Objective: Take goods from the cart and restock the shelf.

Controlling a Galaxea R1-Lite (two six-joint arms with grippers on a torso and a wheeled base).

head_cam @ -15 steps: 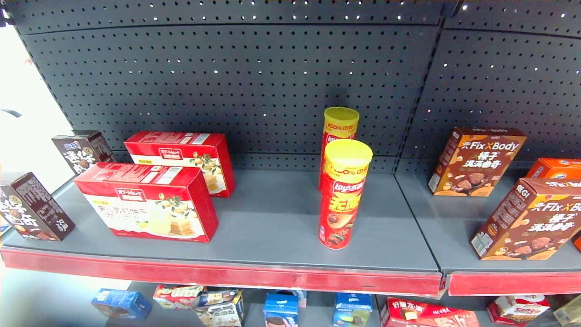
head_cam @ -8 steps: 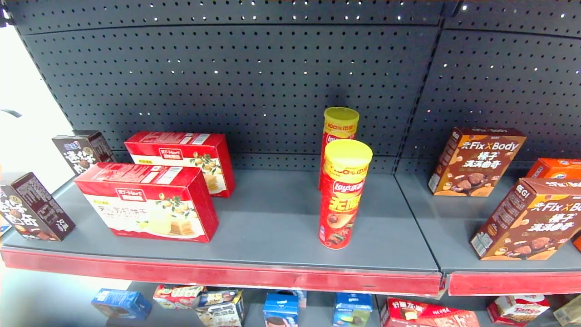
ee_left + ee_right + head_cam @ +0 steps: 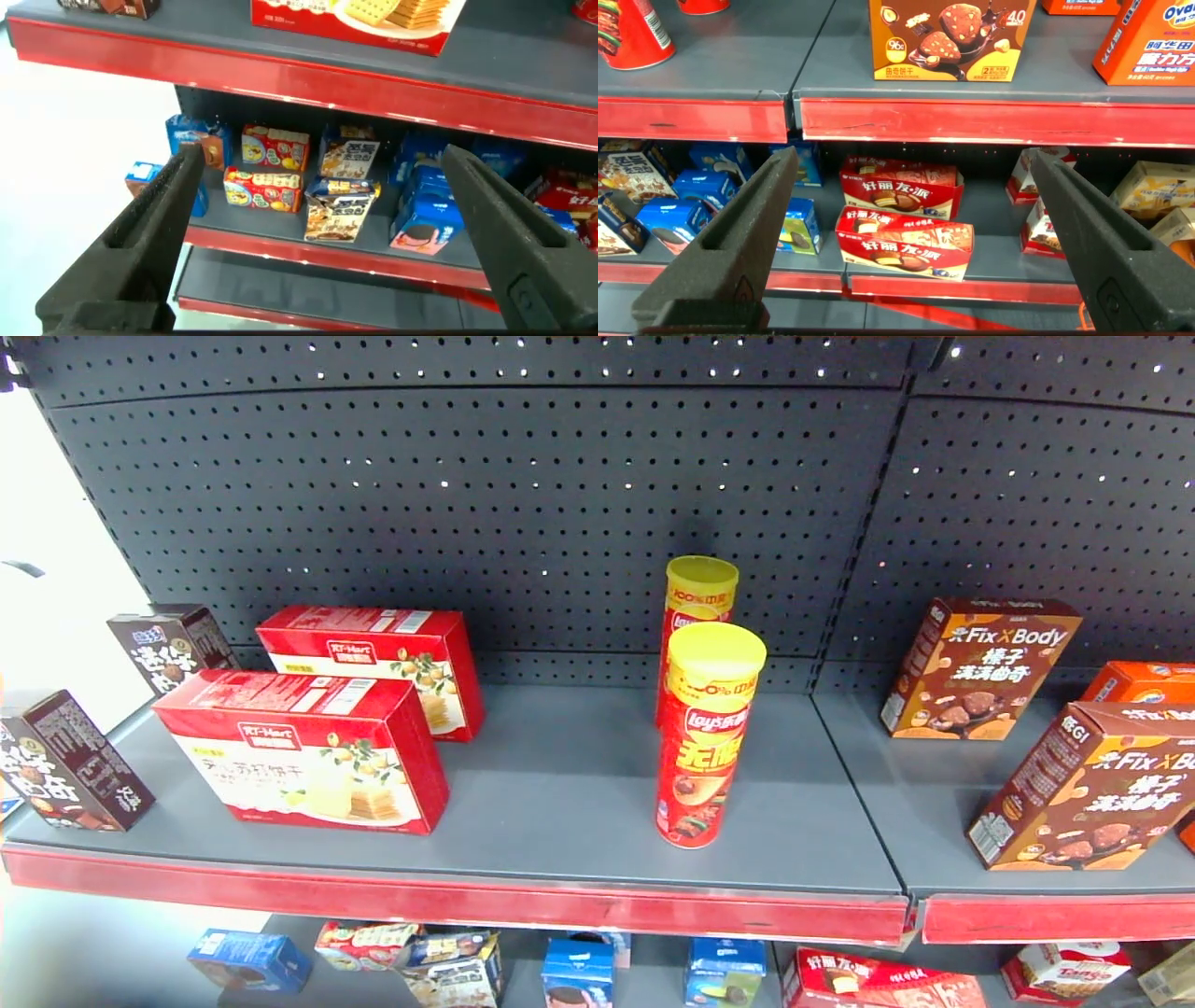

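The grey shelf board (image 3: 560, 803) with a red front edge carries two red chip cans (image 3: 708, 737) with yellow lids, one behind the other. Left of them stand two red cracker boxes (image 3: 303, 756). Brown cookie boxes (image 3: 1088, 789) stand on the right section. My left gripper (image 3: 322, 157) is open and empty, facing the lower shelf (image 3: 280, 229) beneath the cracker box (image 3: 360, 19). My right gripper (image 3: 913, 159) is also open and empty, in front of the red pie boxes (image 3: 901, 215) on the lower shelf.
Dark brown boxes (image 3: 65, 765) stand at the shelf's left end, and an orange box (image 3: 1144, 681) at the far right. Bare board lies between the cracker boxes and the cans. Blue and mixed snack boxes (image 3: 341, 191) line the lower shelf. A perforated back panel (image 3: 523, 504) closes the rear.
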